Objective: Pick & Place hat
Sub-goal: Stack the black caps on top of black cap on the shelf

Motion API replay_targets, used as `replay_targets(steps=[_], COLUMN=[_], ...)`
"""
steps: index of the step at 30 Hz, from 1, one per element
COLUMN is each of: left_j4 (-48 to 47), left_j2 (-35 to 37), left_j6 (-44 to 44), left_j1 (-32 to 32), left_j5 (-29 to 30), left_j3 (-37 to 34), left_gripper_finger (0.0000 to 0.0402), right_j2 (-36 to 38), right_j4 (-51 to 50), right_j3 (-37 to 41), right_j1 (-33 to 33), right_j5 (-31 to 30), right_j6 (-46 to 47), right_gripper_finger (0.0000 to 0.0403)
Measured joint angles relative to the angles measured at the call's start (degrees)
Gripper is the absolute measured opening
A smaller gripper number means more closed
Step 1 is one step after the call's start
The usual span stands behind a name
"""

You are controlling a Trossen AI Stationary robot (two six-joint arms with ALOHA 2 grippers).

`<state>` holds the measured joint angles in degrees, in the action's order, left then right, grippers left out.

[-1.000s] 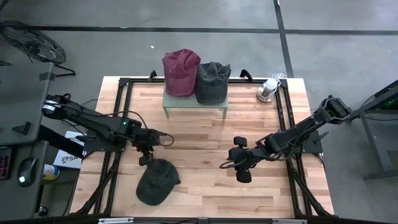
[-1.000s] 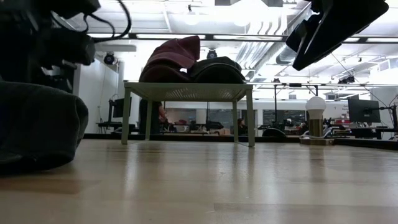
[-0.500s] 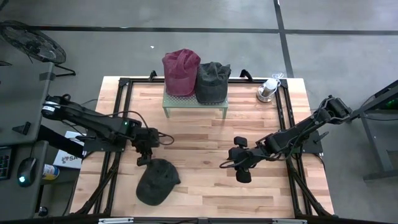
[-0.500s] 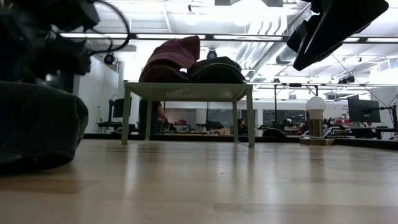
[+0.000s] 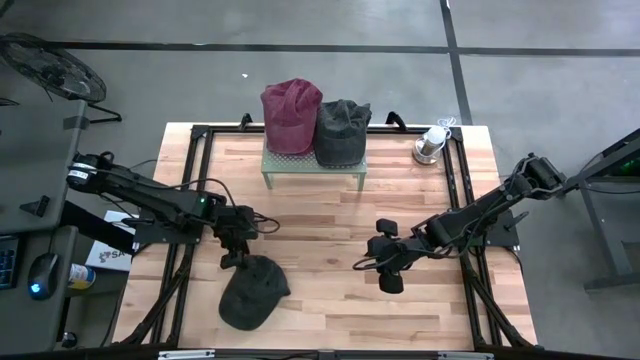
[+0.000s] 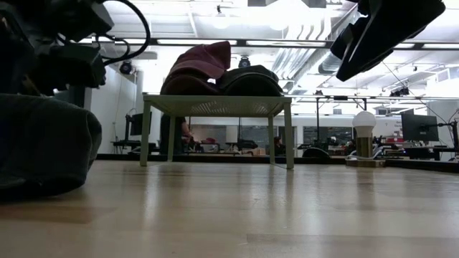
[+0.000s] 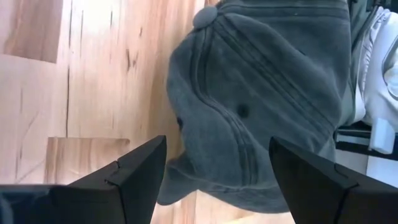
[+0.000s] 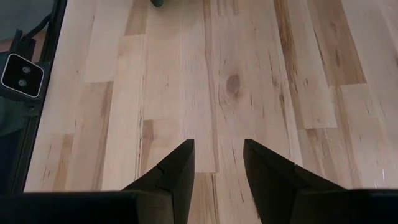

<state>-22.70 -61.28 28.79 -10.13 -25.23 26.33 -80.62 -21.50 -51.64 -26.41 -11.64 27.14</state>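
Observation:
A dark grey cap [image 5: 252,292] lies crown up on the wooden table near its front left; it also shows in the left wrist view [image 7: 267,93] and in the low view [image 6: 43,143]. My left gripper [image 5: 232,259] is open and hangs just over the cap's far edge, its two fingers [image 7: 140,174] standing on either side of that edge, apart from it. My right gripper [image 5: 388,280] is open and empty over bare wood [image 8: 217,174] at the table's right middle. A red cap [image 5: 290,115] and another dark cap [image 5: 340,130] rest on a small green rack [image 5: 312,168] at the back.
A small metal lamp-like object [image 5: 430,146] stands at the back right corner. A black frame [image 5: 200,135] runs around the tabletop. Bare wood lies between the two arms and in front of the rack.
My left gripper has come down a little toward the grey cap, still open. The cap has stayed where it was.

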Motion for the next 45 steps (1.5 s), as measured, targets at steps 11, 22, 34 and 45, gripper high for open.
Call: replay_targets(steps=[11,22,34,45], left_j4=[0.4,1.5,3.8,11.2], left_j2=[-0.5,-1.3,-1.3,-1.2], left_j6=[1.8,4.9,4.4,1.4], left_j1=[-1.5,-8.9,-11.8,-12.3], left_j5=[0.6,9.7,12.1,14.4], left_j3=[0.0,0.0,0.0,2.2], left_gripper_finger=[0.0280,0.0240,0.0023,0.0003], right_j2=[0.0,0.0,0.0,0.0], right_j4=[0.0,0.0,0.0,0.0], right_j3=[0.0,0.0,0.0,0.0], right_j1=[0.0,-2.2,-3.0,-3.0], right_j5=[0.0,-1.4,-3.3,-4.5], right_j6=[1.1,2.9,2.9,6.6], right_gripper_finger=[0.0130,0.0130,0.0130,0.0130])
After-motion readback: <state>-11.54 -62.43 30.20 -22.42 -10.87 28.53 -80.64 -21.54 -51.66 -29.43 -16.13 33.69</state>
